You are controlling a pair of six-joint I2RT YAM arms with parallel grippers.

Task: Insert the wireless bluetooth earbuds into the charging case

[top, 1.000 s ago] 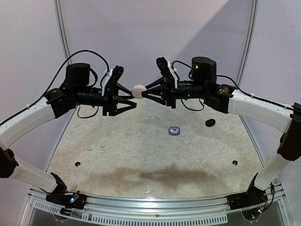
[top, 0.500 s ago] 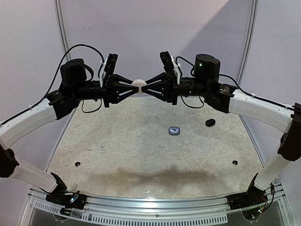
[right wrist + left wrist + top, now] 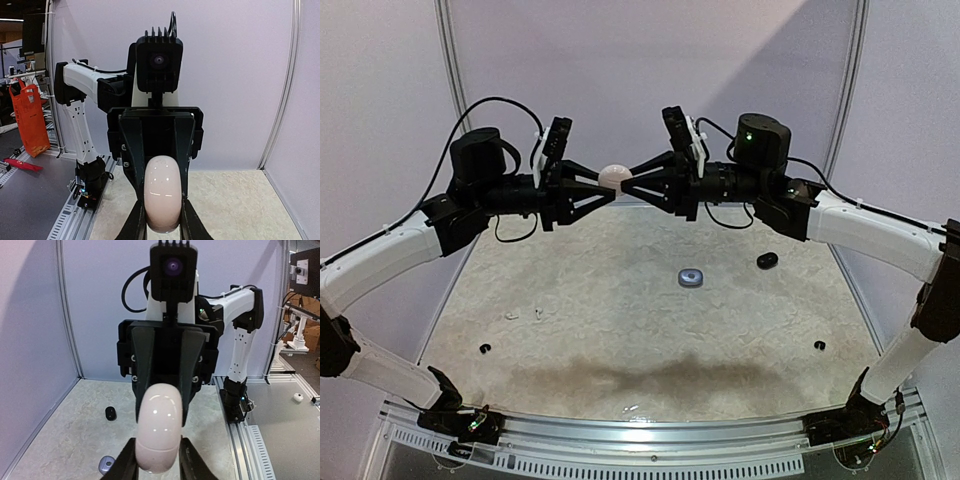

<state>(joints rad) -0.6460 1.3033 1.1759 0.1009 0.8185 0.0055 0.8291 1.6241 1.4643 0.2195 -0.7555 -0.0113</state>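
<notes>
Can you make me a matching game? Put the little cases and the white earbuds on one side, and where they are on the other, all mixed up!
1 pinkish case
2 grey case
3 black case
4 white earbuds

A left side of the table
B up in the air
C middle of the table
D right side of the table

Pairs: 1-B, 2-C, 3-D, 4-A

A glossy pale charging case [image 3: 159, 427] fills the lower centre, flanked closely by the fingers of the left gripper [image 3: 157, 467], the black right gripper [image 3: 161, 382] clamped on it just above.
</notes>
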